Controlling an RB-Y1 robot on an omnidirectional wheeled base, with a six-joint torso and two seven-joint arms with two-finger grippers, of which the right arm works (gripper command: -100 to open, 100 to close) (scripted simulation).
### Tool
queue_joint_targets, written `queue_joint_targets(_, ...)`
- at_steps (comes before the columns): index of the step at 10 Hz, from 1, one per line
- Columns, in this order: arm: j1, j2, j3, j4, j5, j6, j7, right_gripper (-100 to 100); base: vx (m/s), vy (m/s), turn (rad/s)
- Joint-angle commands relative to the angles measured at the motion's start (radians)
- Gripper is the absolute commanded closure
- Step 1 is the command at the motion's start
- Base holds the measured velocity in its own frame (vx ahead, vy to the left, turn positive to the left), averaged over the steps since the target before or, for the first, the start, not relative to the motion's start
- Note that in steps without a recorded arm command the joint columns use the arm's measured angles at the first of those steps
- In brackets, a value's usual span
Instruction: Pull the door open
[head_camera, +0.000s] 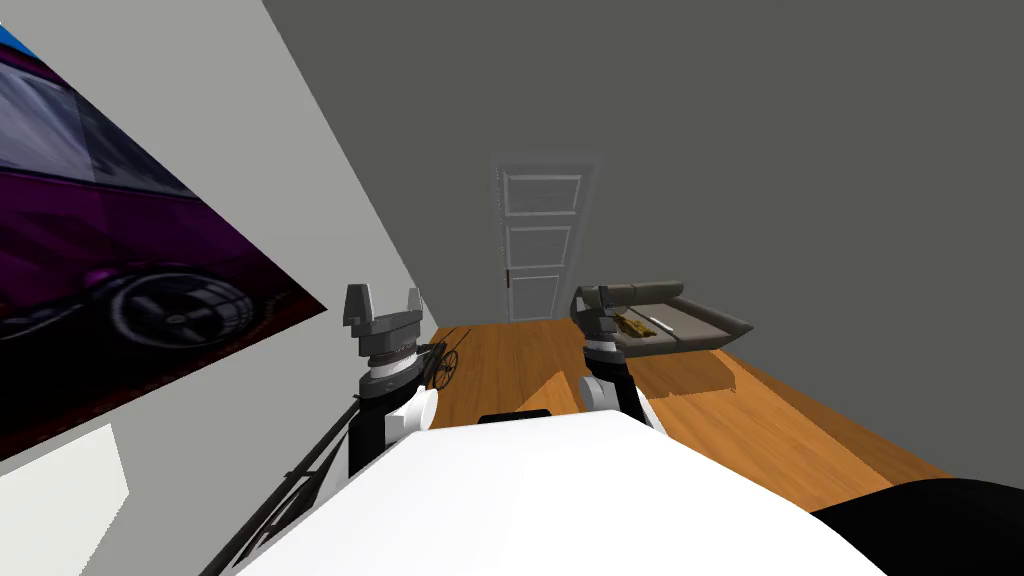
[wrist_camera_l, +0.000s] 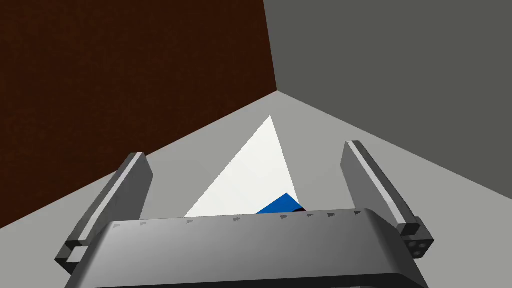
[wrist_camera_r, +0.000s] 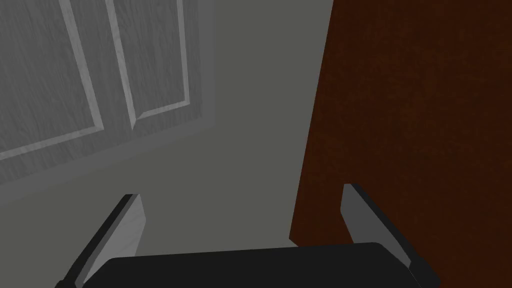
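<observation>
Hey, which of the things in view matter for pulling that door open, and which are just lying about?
For the job:
door, white, panelled, at the far end of the room
left pincer, open
right pincer, open

Lying about:
sofa, grey, right of the door
car picture on the left wall
wheeled thing, black, below it

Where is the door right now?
In the head view, the white panelled door is dead ahead in the far dark grey wall, just left of the grey sofa.
</observation>
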Motion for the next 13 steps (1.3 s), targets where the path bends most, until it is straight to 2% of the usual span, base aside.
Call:
queue_joint_targets(1, -0.009, -0.017, 0.004, 0.032, -0.022, -0.009, -0.026, -100, 0.072, 0.025, 0.086)
queue_joint_targets(5, -0.029, -0.045, 0.011, 0.101, -0.07, -0.03, -0.081, -100, 0.143, 0.017, 0.068)
queue_joint_targets(9, -0.058, -0.078, 0.022, 0.2, -0.139, -0.059, -0.159, -100, 0.126, 0.013, 0.089)
queue_joint_targets(13, -0.078, -0.097, 0.03, 0.268, -0.186, -0.078, -0.214, -100, 0.118, 0.014, 0.071)
